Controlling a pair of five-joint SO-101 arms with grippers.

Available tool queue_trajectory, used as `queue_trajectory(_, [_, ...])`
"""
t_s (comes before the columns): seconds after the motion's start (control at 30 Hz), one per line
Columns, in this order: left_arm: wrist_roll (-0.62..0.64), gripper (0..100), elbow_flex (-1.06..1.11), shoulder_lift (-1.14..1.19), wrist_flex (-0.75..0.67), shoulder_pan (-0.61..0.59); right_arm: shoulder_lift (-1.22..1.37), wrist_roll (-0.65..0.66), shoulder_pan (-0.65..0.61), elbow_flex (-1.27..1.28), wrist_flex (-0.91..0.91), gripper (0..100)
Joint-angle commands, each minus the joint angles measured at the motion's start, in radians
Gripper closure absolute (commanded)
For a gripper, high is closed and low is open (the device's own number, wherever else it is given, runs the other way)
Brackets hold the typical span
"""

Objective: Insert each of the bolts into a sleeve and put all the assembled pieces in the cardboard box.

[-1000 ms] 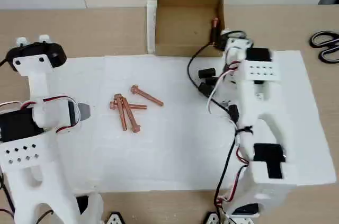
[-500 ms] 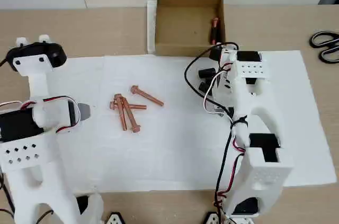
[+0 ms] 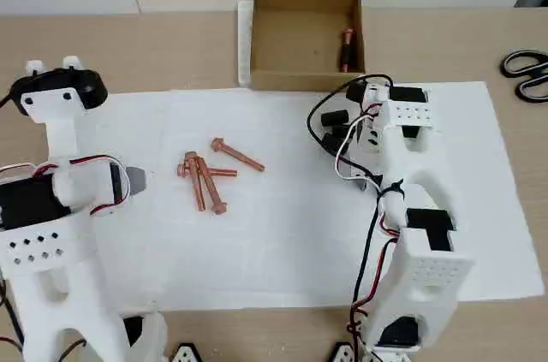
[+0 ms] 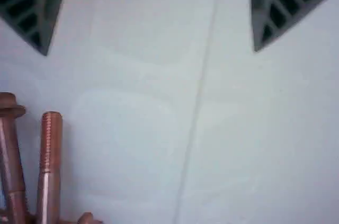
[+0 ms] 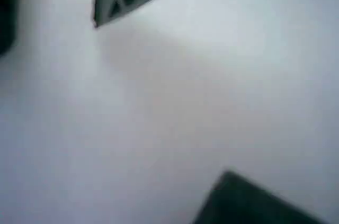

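Overhead look at a table (image 3: 128,45) with a white sheet (image 3: 274,251) across the middle. At twelve o'clock, a cardboard box (image 3: 291,37), open on top, with one assembled piece (image 3: 347,47) lying against its three o'clock wall. At about nine o'clock from the sheet's centre, a loose cluster of copper-coloured bolts (image 3: 208,175), several touching or crossing. At about one o'clock from the centre, three black sleeves (image 3: 334,119) just beside the right arm (image 3: 402,118) and its looping cables (image 3: 310,118). Left gripper (image 4: 149,49) with jaws spread wide over bare sheet, holding nothing, bolts near but not between them. Right gripper (image 5: 175,102) seemingly spread as well, bare sheet in the gap, nothing held; blurred, so judged loosely. Scissors (image 3: 525,71) at two o'clock, by the table's edge, well apart from everything.

Likely trouble:
- Grabbing two bolts at once or scattering the heap, given the overlap.
- A round bolt rolling away on release.
- Cables brushing a sleeve and shoving it aside.
- A bolt meeting a sleeve off-axis and jamming.

No readable brand, label or writing anywhere.
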Motion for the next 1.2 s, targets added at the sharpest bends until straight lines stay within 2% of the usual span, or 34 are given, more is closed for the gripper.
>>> queue_trajectory(0.0, [-0.003,76,-0.004,-0.005,0.017,-0.006,-0.005,0.0,0.019,-0.048,-0.019,87.0])
queue_trajectory(0.17, [-0.003,76,-0.004,-0.005,0.017,-0.006,-0.004,0.0,0.035,-0.046,-0.027,95.2])
queue_trajectory(0.47, [-0.003,76,-0.005,-0.005,0.017,-0.005,-0.013,0.02,0.054,-0.055,-0.015,95.7])
queue_trajectory(0.57, [-0.003,76,-0.008,-0.005,0.017,-0.002,-0.03,0.034,0.054,-0.112,0.076,95.7])
queue_trajectory(0.77, [-0.031,76,-0.013,0.012,0.014,0.0,-0.185,0.037,0.048,-0.184,0.197,95.7])
queue_trajectory(0.93, [-0.054,76,-0.093,0.14,0.017,0.002,-0.317,0.037,0.053,-0.183,0.219,95.7])
queue_trajectory(1.03, [-0.005,76,-0.185,0.247,0.017,0.057,-0.364,0.037,0.053,-0.183,0.219,95.7])
queue_trajectory(1.17, [0.08,76,-0.305,0.399,0.017,0.199,-0.383,0.057,0.051,-0.181,0.219,95.7])
